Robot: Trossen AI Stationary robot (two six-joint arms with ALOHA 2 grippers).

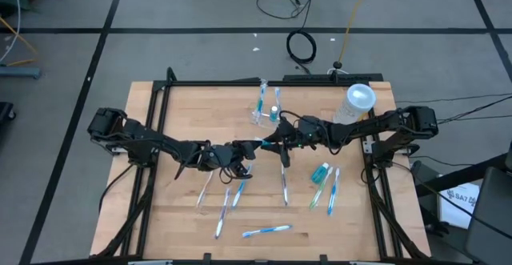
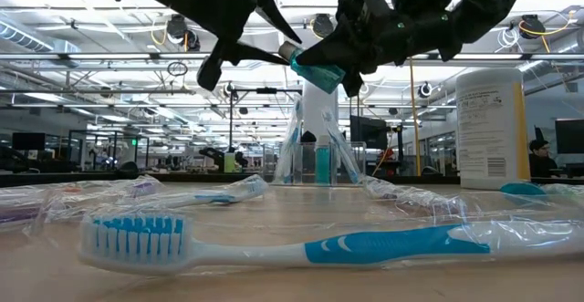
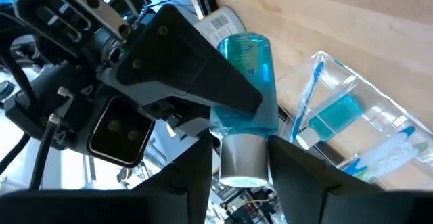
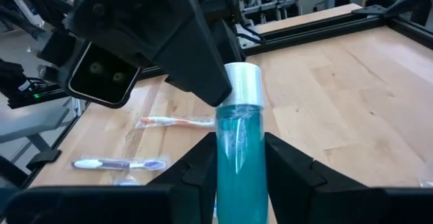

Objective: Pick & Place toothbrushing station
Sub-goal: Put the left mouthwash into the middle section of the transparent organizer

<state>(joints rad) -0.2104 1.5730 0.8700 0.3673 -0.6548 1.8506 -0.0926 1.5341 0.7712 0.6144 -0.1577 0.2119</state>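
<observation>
tube [image 4: 237, 132]: teal, held mid-air between both arms, looks like a handoff
right gripper [image 4: 238, 158]: clamped on tube
left gripper [image 3: 240, 158]: open around its cap end
station [image 1: 265, 105]: 12 o'clock of them, waiting

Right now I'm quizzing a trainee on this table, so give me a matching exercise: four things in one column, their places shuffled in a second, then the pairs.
1. teal see-through bottle with silver cap
2. clear plastic toothbrush holder
3. whitish translucent cylinder with round white top
4. blue-and-white toothbrush in clear wrap

A. standing beside the right arm
B. lying flat near the wooden table edge farthest from the holder
C. in the air, clamped by the right gripper, left gripper at its cap
D. standing mid-table, toward the far edge

Pairs: 1-C, 2-D, 3-A, 4-B
</observation>
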